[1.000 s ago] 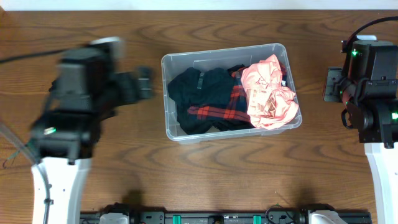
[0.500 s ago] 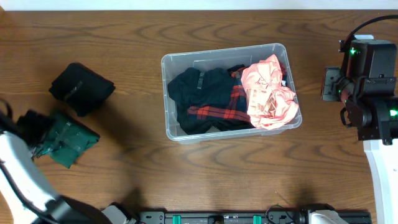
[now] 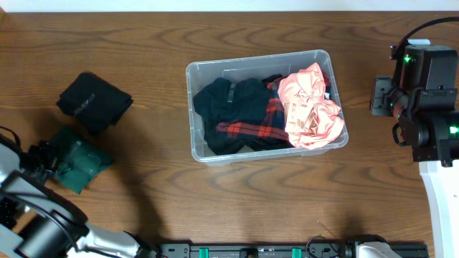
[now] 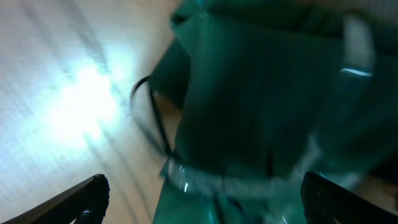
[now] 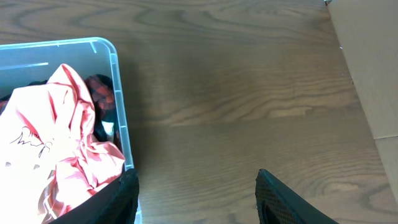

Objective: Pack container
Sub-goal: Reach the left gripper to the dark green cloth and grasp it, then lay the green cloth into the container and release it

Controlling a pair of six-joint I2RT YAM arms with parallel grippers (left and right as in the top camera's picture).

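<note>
Overhead view: the container [image 3: 191, 115], a clear plastic rectangular bin with rounded corners and a thick rim, sits near the middle of the brown wooden table [image 3: 143, 43]. It is packed with clothing. A black garment [image 3: 219, 104] fills its left half, a red and black plaid cloth [image 3: 247, 130] lies along the middle and front, and a crumpled salmon-pink garment with dark print [image 3: 312, 107] is heaped at the right end, rising to the rim.

Well to the left of the bin, a folded black cloth bundle [image 3: 93, 102] lies on the wood. Just in front of it is a dark green folded cloth in clear wrapping [image 3: 82, 166].

My left gripper [image 3: 41, 159] is at the table's left edge, right beside the green bundle. In the left wrist view, which is blurred, the green wrapped cloth [image 4: 261, 93] fills most of the picture. My two fingers sit spread wide at the bottom corners, so that gripper [image 4: 205, 180] is parted and not clamped. I cannot tell whether it touches the cloth.

My right gripper [image 3: 378, 97] is off the bin's right end, apart from it. The right wrist view shows its fingers spread, with bare wood between them and nothing held. The bin's right wall [image 5: 118, 93] and the pink garment [image 5: 62, 143] appear at the left of that view.
</note>
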